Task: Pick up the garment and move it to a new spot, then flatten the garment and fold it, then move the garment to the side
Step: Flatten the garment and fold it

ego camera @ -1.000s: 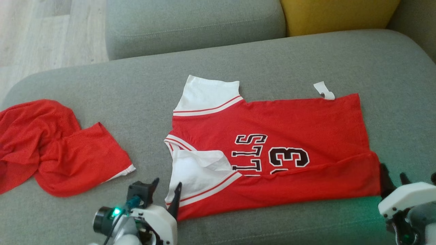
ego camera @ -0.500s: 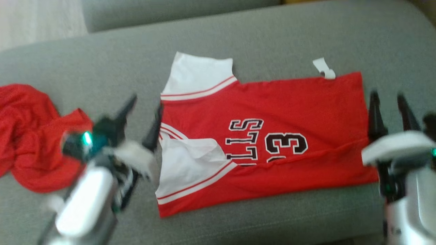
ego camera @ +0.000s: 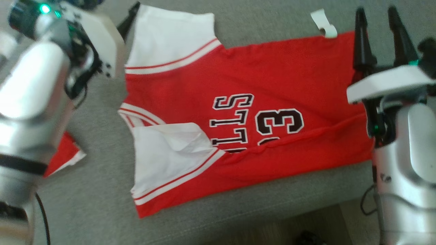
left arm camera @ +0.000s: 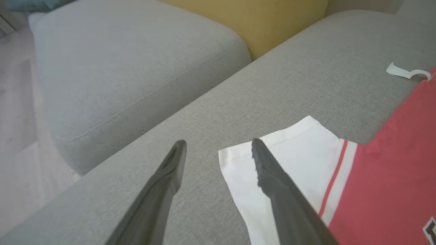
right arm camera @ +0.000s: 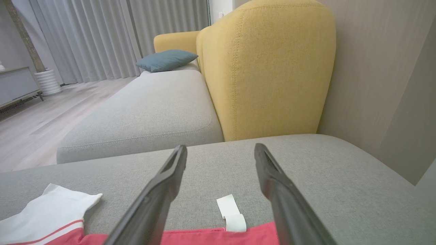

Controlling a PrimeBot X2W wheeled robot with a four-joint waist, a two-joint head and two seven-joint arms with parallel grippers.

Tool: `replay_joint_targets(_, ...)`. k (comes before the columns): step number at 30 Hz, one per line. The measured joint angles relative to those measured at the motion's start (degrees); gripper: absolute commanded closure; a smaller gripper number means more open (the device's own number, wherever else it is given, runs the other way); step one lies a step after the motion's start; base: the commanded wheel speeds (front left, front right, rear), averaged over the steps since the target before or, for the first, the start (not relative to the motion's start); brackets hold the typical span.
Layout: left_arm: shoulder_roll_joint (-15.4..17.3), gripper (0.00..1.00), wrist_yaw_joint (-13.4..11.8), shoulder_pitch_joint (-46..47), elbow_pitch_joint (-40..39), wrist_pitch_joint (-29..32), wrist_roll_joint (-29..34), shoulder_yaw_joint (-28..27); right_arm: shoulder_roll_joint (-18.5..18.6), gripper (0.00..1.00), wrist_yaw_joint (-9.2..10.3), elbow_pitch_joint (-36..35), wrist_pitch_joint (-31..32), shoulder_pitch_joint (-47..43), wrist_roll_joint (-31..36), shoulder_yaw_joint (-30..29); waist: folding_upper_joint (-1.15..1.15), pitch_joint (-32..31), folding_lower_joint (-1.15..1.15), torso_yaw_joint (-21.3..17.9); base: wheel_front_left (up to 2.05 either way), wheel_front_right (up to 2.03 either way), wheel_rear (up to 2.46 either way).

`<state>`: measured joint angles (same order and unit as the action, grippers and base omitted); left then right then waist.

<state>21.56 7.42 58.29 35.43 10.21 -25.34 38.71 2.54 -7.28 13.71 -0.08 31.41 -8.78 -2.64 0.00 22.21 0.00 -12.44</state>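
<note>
Garment (ego camera: 272,85), a red sports jersey with white sleeves and dark lettering, lies spread across a grey sofa seat (ego camera: 265,17). It lies sideways to the robot, with neck and sleeves toward the robot's left and hem toward its right. It takes up most of the head view and looks largely flat. Its near long edge is turned up over itself in a band that covers the bottom of the letters and the number. Judging by that, the move and the flattening seem done and the folding begun. The far half is not yet folded over, and the garment is not yet set aside

Left gripper (left arm camera: 218,144) hangs at the outer corner of the far white sleeve (ego camera: 170,34), its fingers spread apart with nothing between them. Right gripper (ego camera: 375,20) hangs by the far hem corner, likewise wide and empty. In its wrist view a small white label (ego camera: 323,25) at the hem shows between its fingers

A second red cloth (ego camera: 64,154) peeks out from behind the left arm, mostly hidden. In the head view the left gripper's fingers sit largely behind its pale wrist, and that whole view is blurred. The covered lettering cannot be read in full. Whether any fingertip touches the fabric cannot be told
</note>
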Motion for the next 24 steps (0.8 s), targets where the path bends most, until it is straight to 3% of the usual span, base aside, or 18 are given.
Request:
replay_joint_targets(9,5.5,0.0,0.1,8.3,7.2,2.8,-11.0,11.9,0.1,0.0,0.0,-0.6,-1.0,3.1,-2.0,3.0,0.0,5.1,0.0,-5.0,0.0,0.0,0.0)
replay_joint_targets(24,7.0,0.0,0.2,15.9,14.8,1.4,-16.0,22.7,0.1,0.0,0.0,-2.4,-2.2,3.7,-3.8,4.0,0.0,8.9,0.0,-7.6,0.0,0.0,0.0)
